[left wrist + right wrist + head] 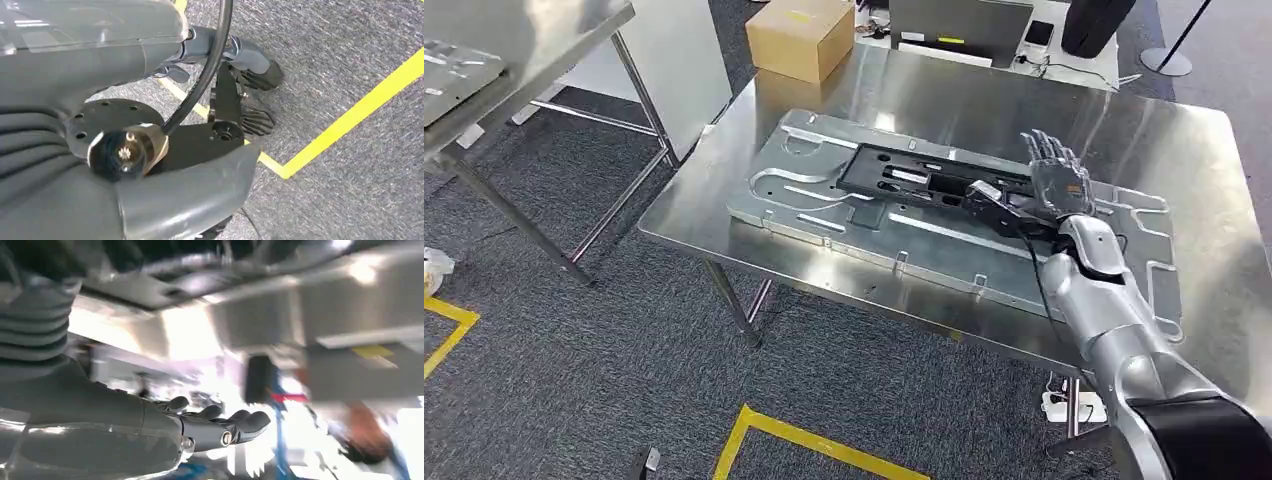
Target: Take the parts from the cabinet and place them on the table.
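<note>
A large stamped metal panel (864, 215) is lying flat across the steel tabletop (984, 110) in the middle of the frame, with a black part (924, 182) resting on top of it. The right robot hand (1056, 175) is hovering just above the black part's right end — fingers spread, holding nothing. The left robot hand (240, 75) is hanging over grey carpet (350, 50) with yellow tape (360, 110), fingers loose and empty. A cardboard box (801, 35) is sitting at the tabletop's far edge.

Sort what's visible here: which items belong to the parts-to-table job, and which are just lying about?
Job:
steel table
stamped metal panel lying on it
black part on the panel
right hand, empty, above the panel

Lying about:
cardboard box
second table to the left
yellow floor tape
</note>
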